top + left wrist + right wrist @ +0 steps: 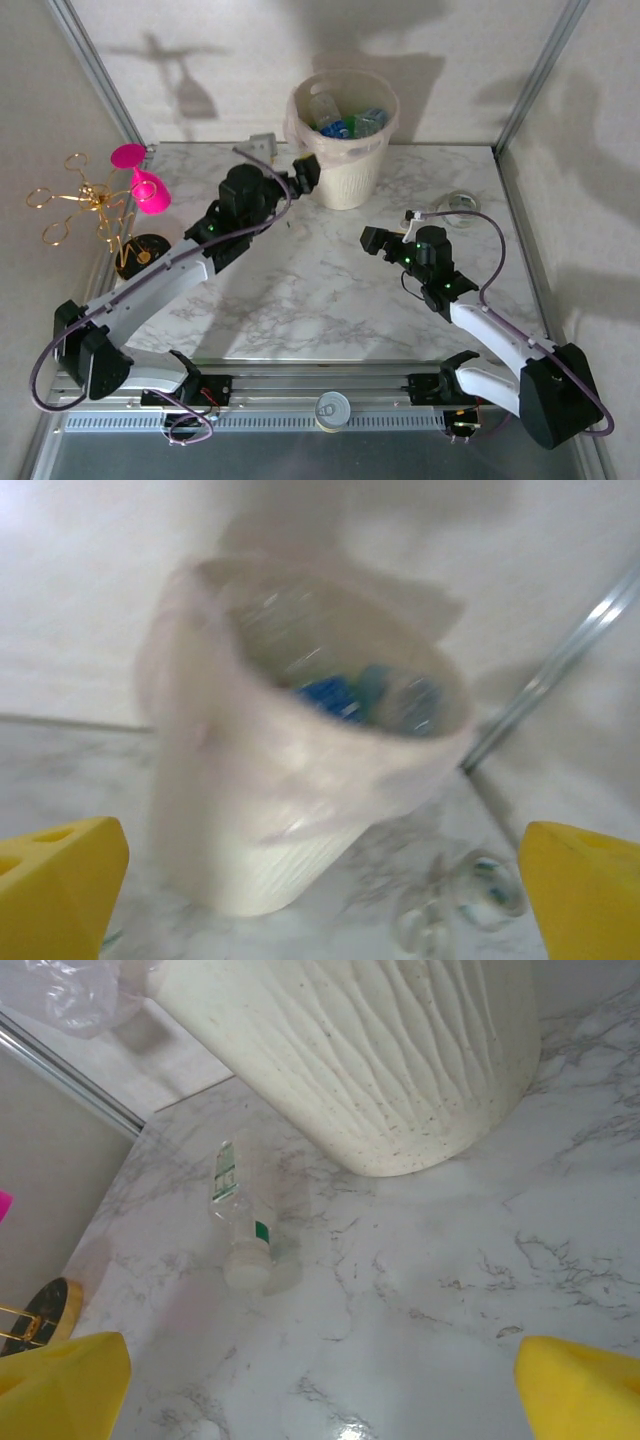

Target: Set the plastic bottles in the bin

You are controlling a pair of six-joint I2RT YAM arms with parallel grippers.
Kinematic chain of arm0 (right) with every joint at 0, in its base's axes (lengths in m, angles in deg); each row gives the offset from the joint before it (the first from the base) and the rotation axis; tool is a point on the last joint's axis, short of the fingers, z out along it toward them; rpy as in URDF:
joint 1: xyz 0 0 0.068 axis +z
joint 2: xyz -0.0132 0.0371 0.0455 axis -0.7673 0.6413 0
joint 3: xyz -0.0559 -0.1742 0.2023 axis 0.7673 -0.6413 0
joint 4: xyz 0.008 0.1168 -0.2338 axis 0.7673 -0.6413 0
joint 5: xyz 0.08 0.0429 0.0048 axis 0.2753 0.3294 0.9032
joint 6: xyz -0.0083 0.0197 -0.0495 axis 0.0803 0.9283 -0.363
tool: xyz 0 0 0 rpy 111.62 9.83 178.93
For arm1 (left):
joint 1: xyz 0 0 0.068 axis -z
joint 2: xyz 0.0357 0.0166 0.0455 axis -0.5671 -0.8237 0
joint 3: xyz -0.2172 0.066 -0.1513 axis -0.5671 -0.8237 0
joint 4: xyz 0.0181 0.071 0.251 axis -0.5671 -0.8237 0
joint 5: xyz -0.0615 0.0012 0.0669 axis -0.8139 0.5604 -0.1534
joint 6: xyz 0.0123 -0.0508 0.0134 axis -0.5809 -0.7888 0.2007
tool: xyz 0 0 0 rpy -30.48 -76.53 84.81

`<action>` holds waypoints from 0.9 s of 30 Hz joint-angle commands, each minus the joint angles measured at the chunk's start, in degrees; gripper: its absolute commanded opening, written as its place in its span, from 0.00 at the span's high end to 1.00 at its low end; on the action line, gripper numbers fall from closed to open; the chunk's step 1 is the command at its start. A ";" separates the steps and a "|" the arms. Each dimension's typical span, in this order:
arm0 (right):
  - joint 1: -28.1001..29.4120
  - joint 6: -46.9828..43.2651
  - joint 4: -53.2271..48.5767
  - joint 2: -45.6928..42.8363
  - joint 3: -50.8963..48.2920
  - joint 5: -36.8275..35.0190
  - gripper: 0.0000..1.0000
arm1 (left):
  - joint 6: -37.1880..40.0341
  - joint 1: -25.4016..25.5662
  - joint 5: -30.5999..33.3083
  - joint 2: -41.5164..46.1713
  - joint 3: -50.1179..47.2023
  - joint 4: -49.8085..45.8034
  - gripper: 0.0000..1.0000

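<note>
Currently: the bin stands upright at the far middle of the marble counter, with its bag lining folded over the rim. Several bottles lie inside it. Blue labels are visible, but the count can't be made out.

Left arm: it reaches diagonally across the counter. The left claw sits just beside the bin's left wall, near the rim. Whether it touches can't be told from above. In the left wrist view, which is blurred, the yellow fingers sit at opposite edges of the frame. They are wide apart with nothing between them, and the bin's mouth is ahead.

Right arm: it is bent over the right half of the counter. The right claw is well above the surface, on the near side of the bin and apart from it. In the right wrist view its yellow fingertips are likewise spread wide and hold nothing.

One loose bottle is on the counter:
- It is clear, with a pale cap and a green mark on the label.
- It lies on its side near the bin's base without touching it.
- Its cap end points away from the bin.

Other items:
- A pink goblet and a gold wire stand are at the left edge.
- A clear ring lies flat to the right of the bin, apart from it.
</note>
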 commanded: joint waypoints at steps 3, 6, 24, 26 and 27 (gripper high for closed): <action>0.89 0.79 3.71 2.23 2.67 1.96 0.01 | -6.35 0.25 9.39 3.86 -11.87 -0.70 0.01; 1.27 1.23 4.27 2.50 2.56 1.97 0.01 | -9.27 0.30 9.72 2.77 -16.60 -0.11 0.00; 1.67 -0.56 -2.07 -7.83 -1.54 -3.69 0.01 | -14.35 -2.56 10.69 -31.91 -0.84 -4.39 0.00; 1.67 -0.85 -2.72 -8.84 -1.88 -4.44 0.01 | -14.64 -3.27 10.60 -34.74 1.09 -4.84 0.01; 1.67 -1.00 -2.99 -9.35 -2.06 -4.74 0.01 | -14.83 -3.60 11.09 -36.12 1.91 -5.13 0.00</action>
